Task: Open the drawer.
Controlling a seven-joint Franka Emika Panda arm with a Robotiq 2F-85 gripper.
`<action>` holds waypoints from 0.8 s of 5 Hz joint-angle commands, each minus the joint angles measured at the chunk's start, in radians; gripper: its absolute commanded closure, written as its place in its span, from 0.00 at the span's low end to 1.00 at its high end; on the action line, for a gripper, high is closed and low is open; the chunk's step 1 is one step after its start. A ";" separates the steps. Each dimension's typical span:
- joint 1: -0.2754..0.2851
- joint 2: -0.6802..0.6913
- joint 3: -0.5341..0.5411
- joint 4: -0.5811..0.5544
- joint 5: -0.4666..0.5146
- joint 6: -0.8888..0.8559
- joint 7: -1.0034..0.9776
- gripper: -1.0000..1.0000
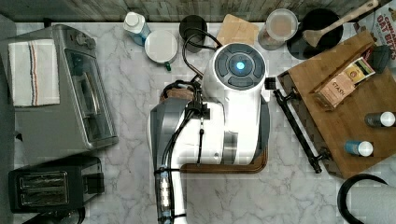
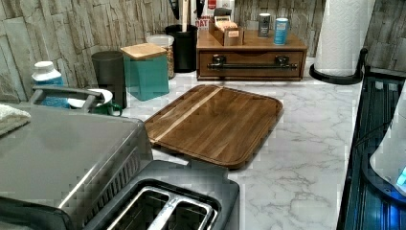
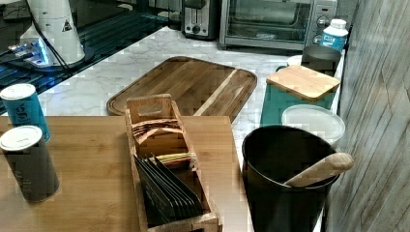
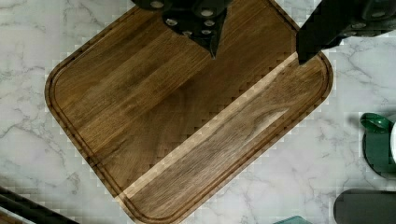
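On the marble counter's far end in the left view, the drawer (image 2: 251, 64) sits closed in a wide bamboo-coloured box against the stone wall, its brown front crossed by one long thin black bar handle (image 2: 252, 66) on two black posts. Atop the box, left to right in the left view: one wooden caddy of tea packets (image 2: 227, 32), then two cans (image 2: 264, 25), one dark and one blue. Over the wooden tray (image 4: 187, 116) in the wrist view hangs the gripper (image 4: 259, 53), jaws spread, holding nothing.
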 commanded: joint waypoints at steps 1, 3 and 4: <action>-0.001 0.000 0.000 -0.010 0.005 0.000 0.000 0.00; 0.011 -0.058 0.013 -0.116 -0.036 0.065 -0.118 0.00; 0.001 -0.132 0.001 -0.243 -0.031 0.131 -0.339 0.00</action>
